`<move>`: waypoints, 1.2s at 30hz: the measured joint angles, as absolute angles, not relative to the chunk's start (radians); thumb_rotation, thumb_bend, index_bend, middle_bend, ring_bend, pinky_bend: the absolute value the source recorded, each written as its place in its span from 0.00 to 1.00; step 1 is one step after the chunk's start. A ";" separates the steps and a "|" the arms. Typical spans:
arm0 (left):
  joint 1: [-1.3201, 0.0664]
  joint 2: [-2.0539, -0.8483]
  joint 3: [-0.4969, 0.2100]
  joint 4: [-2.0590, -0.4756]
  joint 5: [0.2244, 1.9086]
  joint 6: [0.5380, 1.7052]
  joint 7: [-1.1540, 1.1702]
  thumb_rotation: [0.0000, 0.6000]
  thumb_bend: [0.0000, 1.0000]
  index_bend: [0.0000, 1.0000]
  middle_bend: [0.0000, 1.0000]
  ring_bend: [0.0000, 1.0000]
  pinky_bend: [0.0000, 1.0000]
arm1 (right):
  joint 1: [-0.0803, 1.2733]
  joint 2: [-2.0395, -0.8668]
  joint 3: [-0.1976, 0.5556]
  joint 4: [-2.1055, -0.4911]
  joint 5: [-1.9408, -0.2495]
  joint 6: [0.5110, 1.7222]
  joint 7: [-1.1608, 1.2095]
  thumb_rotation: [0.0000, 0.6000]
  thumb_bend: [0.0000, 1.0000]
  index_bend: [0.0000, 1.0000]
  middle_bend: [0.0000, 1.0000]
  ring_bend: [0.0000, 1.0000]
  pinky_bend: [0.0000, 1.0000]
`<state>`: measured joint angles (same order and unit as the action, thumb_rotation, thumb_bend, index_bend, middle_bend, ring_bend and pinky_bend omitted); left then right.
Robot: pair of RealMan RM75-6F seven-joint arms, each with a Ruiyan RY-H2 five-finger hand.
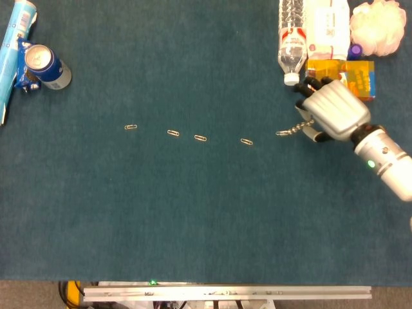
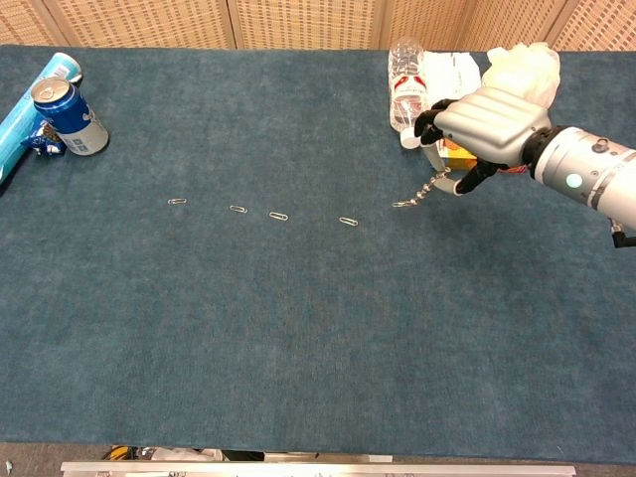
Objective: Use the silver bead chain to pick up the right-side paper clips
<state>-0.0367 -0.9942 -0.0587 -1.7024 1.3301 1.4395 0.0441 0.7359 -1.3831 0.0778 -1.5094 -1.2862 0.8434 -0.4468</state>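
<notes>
Several paper clips lie in a row on the blue cloth; the rightmost clip point(image 1: 246, 141) point(image 2: 348, 221) is nearest the chain. My right hand point(image 1: 331, 111) point(image 2: 484, 124) grips a silver bead chain point(image 1: 289, 131) point(image 2: 418, 194), which hangs down and to the left from its fingers. The chain's free end is a short way right of the rightmost clip, apart from it. Two more clips point(image 1: 200, 138) point(image 1: 172, 133) and a far-left one point(image 1: 131, 127) lie further left. My left hand is not visible in either view.
A water bottle point(image 1: 293, 40), a white packet point(image 1: 327, 29), an orange box point(image 1: 353, 74) and a pale puff point(image 1: 378, 20) crowd the far right corner behind the hand. A blue can point(image 1: 45, 65) and a blue tube point(image 1: 14, 40) lie at the far left.
</notes>
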 measured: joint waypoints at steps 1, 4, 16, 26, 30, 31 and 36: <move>-0.035 -0.993 -0.058 -1.704 1.331 1.441 0.044 1.00 0.12 0.38 0.36 0.30 0.43 | 0.741 -1.387 0.080 -1.510 -1.282 0.839 -0.452 1.00 0.32 0.60 0.26 0.18 0.34; -0.032 -0.991 -0.058 -1.705 1.327 1.444 0.042 1.00 0.12 0.38 0.36 0.30 0.43 | 0.759 -1.399 0.087 -1.510 -1.270 0.825 -0.469 1.00 0.32 0.60 0.25 0.18 0.34; -0.024 -0.983 -0.059 -1.712 1.320 1.448 0.034 1.00 0.12 0.38 0.36 0.30 0.43 | 0.816 -1.453 0.100 -1.500 -1.239 0.795 -0.512 1.00 0.32 0.60 0.25 0.18 0.34; -0.020 -0.953 -0.053 -1.725 1.311 1.435 0.026 1.00 0.12 0.38 0.36 0.30 0.43 | 0.840 -1.482 0.094 -1.480 -1.218 0.787 -0.533 1.00 0.32 0.61 0.25 0.18 0.34; -0.016 -0.946 -0.055 -1.729 1.305 1.438 0.022 1.00 0.12 0.38 0.36 0.30 0.43 | 0.850 -1.487 0.093 -1.478 -1.215 0.784 -0.530 1.00 0.32 0.61 0.25 0.18 0.34; -0.015 -0.945 -0.055 -1.730 1.304 1.438 0.021 1.00 0.12 0.38 0.36 0.30 0.43 | 0.852 -1.489 0.093 -1.477 -1.215 0.783 -0.530 1.00 0.32 0.61 0.25 0.18 0.34; -0.010 -0.937 -0.057 -1.736 1.297 1.442 0.019 1.00 0.12 0.38 0.36 0.30 0.43 | 0.863 -1.497 0.090 -1.474 -1.213 0.780 -0.534 1.00 0.32 0.61 0.25 0.18 0.34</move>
